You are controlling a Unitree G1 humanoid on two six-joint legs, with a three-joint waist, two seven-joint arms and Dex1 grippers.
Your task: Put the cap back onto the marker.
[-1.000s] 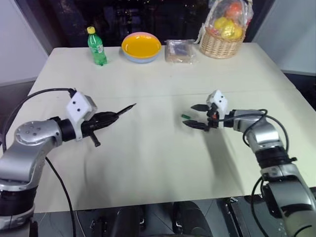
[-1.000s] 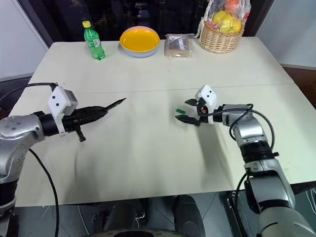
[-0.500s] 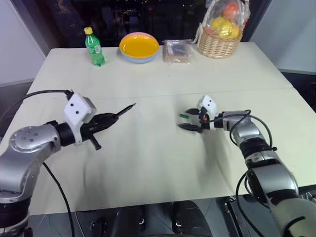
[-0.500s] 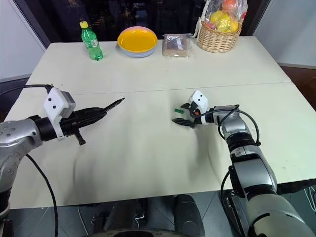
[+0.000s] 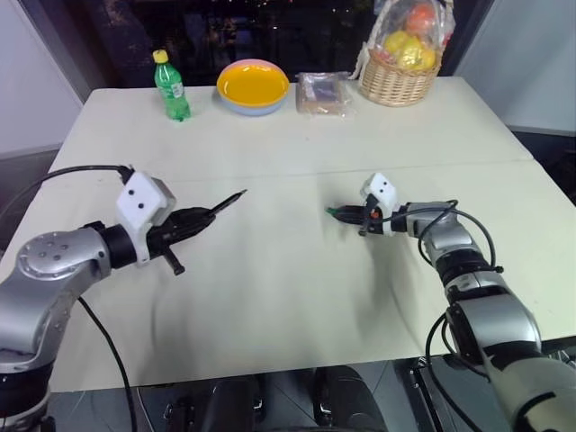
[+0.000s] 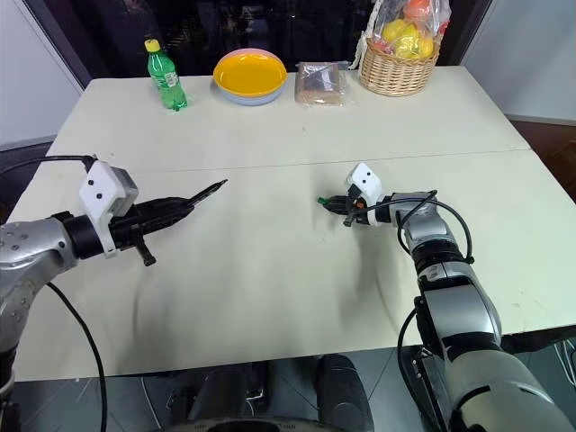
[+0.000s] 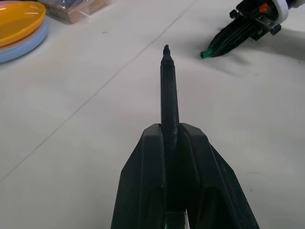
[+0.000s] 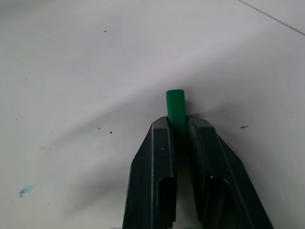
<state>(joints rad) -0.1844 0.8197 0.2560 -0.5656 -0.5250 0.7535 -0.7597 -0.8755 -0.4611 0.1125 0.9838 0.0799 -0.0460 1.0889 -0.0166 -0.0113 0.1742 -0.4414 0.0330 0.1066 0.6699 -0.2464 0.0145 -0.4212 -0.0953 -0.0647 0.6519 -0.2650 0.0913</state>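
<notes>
Grippers face off across the table point(image 5: 288, 297): right gripper point(image 8: 180, 125) pinching the cap point(image 8: 175, 106), left gripper point(image 7: 171, 138) clamping the marker point(image 7: 169, 93), tip aimed capward for recapping.

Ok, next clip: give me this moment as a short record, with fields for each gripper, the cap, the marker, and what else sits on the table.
left gripper: jaws shut on the marker, held above the table
marker: uncapped, tip pointing toward the right gripper
right gripper: jaws shut on the cap, low at the table
cap: green, sticking out past the fingertips
cap and marker: apart, not yet joined
table's far edge: bottle, bowl, wrapped packet, fruit basket
</notes>
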